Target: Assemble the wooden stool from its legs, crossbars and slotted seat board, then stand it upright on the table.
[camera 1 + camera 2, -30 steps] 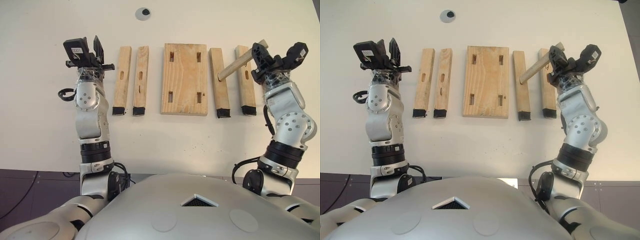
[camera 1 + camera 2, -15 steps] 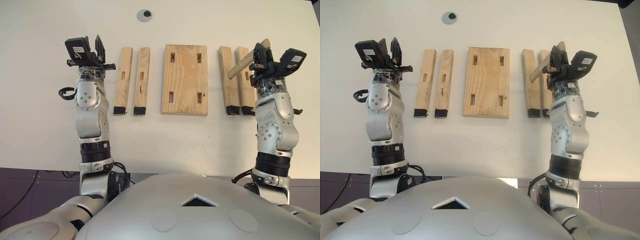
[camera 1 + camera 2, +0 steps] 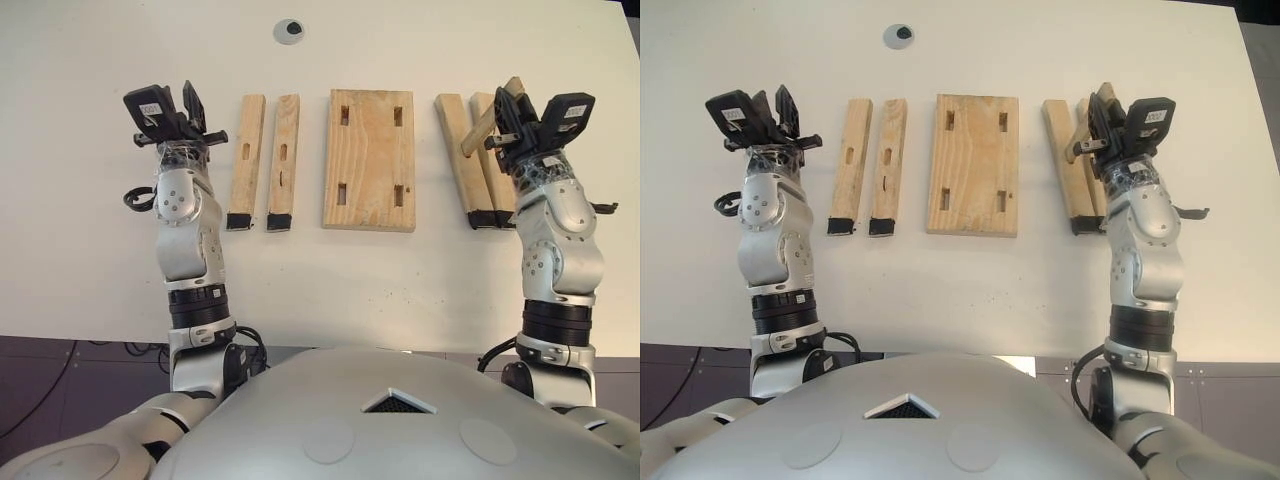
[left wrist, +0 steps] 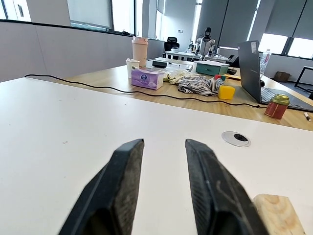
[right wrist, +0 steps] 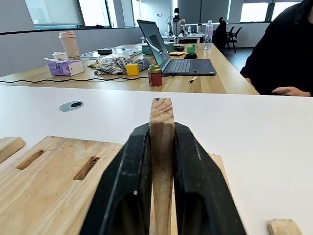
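Note:
The slotted seat board (image 3: 368,160) lies flat at the table's middle, also seen in the right wrist view as the seat board (image 5: 54,171). Two legs (image 3: 246,160) (image 3: 283,160) lie side by side to its left. Two more legs (image 3: 459,160) (image 3: 493,175) lie to its right, the inner one tilted against the outer. My right gripper (image 3: 505,125) hovers over those right legs, shut on a crossbar (image 3: 488,118) that sticks out at a slant; the crossbar (image 5: 162,147) sits between its fingers. My left gripper (image 3: 185,118) is left of the left legs, open and holding nothing (image 4: 164,144).
A round cable grommet (image 3: 289,30) sits in the white table (image 3: 330,260) behind the parts. One leg's end (image 4: 274,213) shows close to the left fingers. Bare table stretches in front of the parts and left of the left arm.
My right arm turned the crossbar a little, over the right legs. The inner right leg slid right and now lies tilted against the outer one. The left gripper barely shifted.

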### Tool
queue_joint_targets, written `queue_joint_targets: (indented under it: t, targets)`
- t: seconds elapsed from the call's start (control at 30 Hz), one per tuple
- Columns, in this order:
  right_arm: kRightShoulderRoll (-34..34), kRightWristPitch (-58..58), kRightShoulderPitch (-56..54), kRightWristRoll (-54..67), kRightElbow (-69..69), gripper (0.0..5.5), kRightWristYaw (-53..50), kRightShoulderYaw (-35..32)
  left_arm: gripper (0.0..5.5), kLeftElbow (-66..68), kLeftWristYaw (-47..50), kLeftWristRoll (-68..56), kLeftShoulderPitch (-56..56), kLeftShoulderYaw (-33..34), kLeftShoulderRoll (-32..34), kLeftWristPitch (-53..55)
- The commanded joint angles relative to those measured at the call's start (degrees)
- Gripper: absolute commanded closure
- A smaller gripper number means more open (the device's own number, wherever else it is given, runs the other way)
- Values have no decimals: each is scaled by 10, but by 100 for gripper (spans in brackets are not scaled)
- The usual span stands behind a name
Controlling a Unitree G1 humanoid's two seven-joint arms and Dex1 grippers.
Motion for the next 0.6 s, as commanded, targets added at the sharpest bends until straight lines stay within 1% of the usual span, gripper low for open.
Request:
queue_joint_targets:
  t: [0.03,0.13,0.23,0.33,0.5,0.6]
  targets:
    - [-11,25,41,-20,29,475,24,14,397,15,7,8,2,4,6,-9]
    - [-9,28,44,-16,18,419,41,17,397,19,6,9,-3,5,7,-10]
    - [-15,46,45,-11,3,380,58,15,397,14,8,9,1,7,6,-10]
    - [-41,62,48,-18,-22,330,94,28,397,-3,14,9,15,12,3,-8]
    - [-97,136,35,-21,-29,246,133,33,397,-24,30,12,42,10,-13,-8]
    - [-115,158,28,-33,-14,246,141,39,397,-31,36,11,49,9,-17,-8]
